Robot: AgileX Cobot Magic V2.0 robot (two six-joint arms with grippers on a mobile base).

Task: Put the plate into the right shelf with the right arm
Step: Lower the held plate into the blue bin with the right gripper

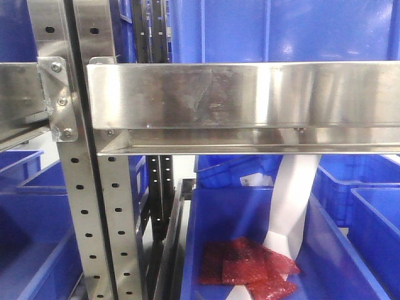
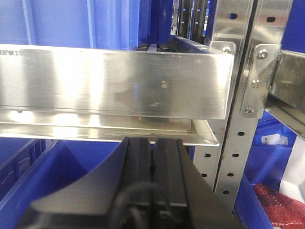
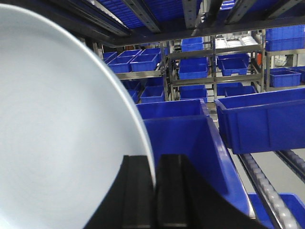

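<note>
A large white plate (image 3: 62,133) fills the left half of the right wrist view, standing on edge. My right gripper (image 3: 155,174) is shut on its rim, one finger on each side, and holds it above a blue bin (image 3: 190,143) under a dark shelf. My left gripper (image 2: 153,143) is shut and empty, just below the steel shelf beam (image 2: 114,81). Neither gripper shows in the front view. A white shape (image 1: 294,200) hangs below the beam (image 1: 237,94) there; I cannot tell whether it is the plate.
Perforated steel uprights (image 1: 81,187) divide the left and right shelf bays. A blue bin (image 1: 212,219) below the beam holds red bags (image 1: 250,269). More blue bins (image 3: 259,119) and a roller track (image 3: 267,191) stand to the right in the right wrist view.
</note>
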